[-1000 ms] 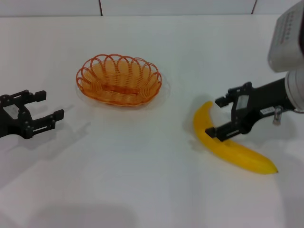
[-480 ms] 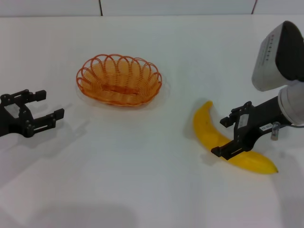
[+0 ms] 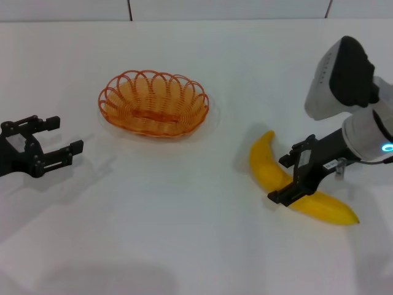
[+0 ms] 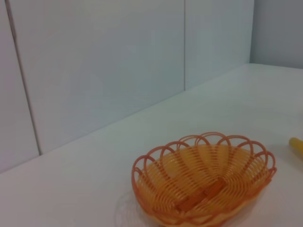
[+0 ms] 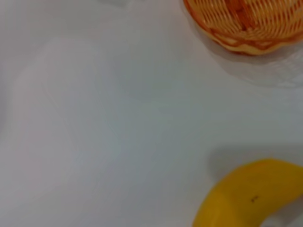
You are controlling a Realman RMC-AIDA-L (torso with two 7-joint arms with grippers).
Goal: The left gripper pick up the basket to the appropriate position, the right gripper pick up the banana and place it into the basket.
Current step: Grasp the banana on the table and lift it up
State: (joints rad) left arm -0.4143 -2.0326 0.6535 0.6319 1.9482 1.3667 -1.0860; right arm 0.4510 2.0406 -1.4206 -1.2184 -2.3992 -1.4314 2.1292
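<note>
you can't see either arm's own fingers in the wrist views, so go by the head view. the right gripper sits at the right middle of the frame, its jaws spread wide and straddling the middle of the banana, hiding that stretch of the fruit; whether the fingers touch the peel you can't tell, nothing is clenched. the right arm's grey-white housing runs off the right edge. the banana lies flat on the white table, lower right, one end pointing up toward the frame's centre, the other down to the right. in the right wrist view only one smooth yellow end of the banana shows, cut by the lower right edge, with a tiny dark speck on it. the basket stands alone in the upper centre-left, well apart from both grippers: shallow oval, orange looped wire, scalloped rim. the left wrist view shows the basket whole with pale wall panels behind, and a sliver of the banana at the right edge. the left gripper is at the far left, released, holding nothing, arm cut off by the edge, well apart from the basket.
</note>
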